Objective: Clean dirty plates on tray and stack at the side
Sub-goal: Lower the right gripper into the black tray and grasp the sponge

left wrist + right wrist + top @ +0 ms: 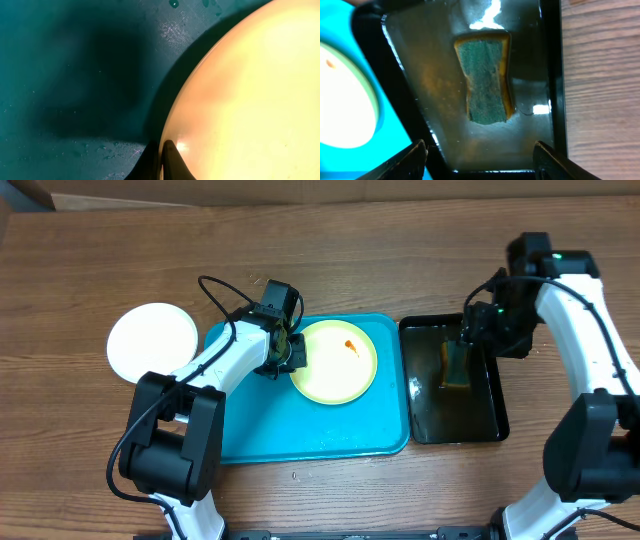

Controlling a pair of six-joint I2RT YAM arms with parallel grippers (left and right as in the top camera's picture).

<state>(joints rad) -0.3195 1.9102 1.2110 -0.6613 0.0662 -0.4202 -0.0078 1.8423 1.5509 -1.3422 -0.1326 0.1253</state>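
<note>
We see the left arm [215,365] and right arm [585,330] as glossy white shells joined by chunky, rounded black motor housings. We also note a thin black cable [215,288] looping off the left one, a small green light [556,255] on the right, and dark tapered fingers [415,155] on the right gripper [481,150].

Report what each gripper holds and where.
Left gripper pinches the pale yellow round plate by its rim. Right gripper, open over the green sponge, holds nothing.
</note>
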